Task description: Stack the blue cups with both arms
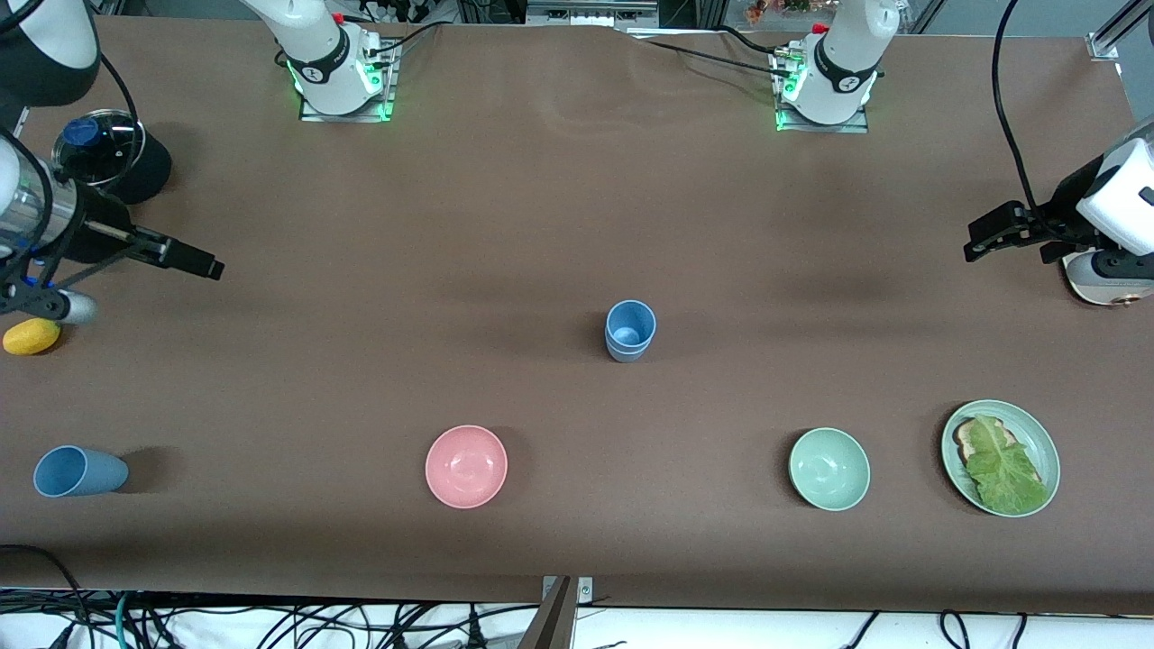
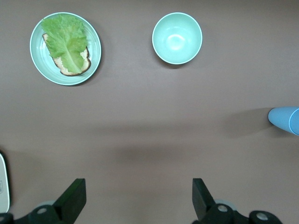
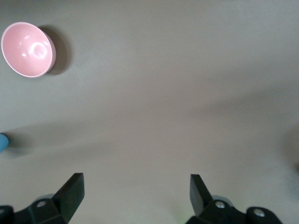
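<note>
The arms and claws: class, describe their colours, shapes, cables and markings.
Both arms are glossy white with rounded joints, black bands and black cables; green lights glow at their bases. The left claw and right claw are black with two angular fingers.

Lying blue cup (image 3: 2, 142) mostly cut off.

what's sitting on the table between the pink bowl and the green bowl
Nothing: in the front view the stretch of brown table between the pink bowl and the green bowl is bare. The stacked blue cups stand farther from the camera, off that line.
</note>
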You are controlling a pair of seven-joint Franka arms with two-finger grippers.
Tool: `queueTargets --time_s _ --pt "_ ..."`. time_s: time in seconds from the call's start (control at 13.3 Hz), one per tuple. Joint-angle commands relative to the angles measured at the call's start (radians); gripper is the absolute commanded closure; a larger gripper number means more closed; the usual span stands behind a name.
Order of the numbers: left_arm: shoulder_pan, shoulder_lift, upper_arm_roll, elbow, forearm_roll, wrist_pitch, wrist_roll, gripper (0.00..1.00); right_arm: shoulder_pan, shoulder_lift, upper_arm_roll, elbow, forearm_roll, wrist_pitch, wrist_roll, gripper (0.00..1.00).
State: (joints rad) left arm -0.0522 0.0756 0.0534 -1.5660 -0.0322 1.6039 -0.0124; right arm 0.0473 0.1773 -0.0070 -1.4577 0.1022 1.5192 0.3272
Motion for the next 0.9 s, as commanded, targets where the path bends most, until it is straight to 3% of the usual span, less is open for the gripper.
queueTargets --time_s 0.0,0.38,0.83 --pt "0.003 0.001 -0.004 0.017 0.029 -0.002 0.022 0.0 -0.02 -0.085 -0.011 -0.105 0.014 0.027 -0.053 0.0" --pt "0.002 0.001 -0.004 0.017 0.029 -0.002 0.022 0.0 -0.017 -0.11 -0.016 -0.11 -0.004 -0.029 -0.069 0.0" --pt "0.002 0.003 -0.003 0.044 0.024 -0.002 0.02 0.0 -0.018 -0.113 -0.016 -0.107 -0.124 -0.045 -0.266 0.0"
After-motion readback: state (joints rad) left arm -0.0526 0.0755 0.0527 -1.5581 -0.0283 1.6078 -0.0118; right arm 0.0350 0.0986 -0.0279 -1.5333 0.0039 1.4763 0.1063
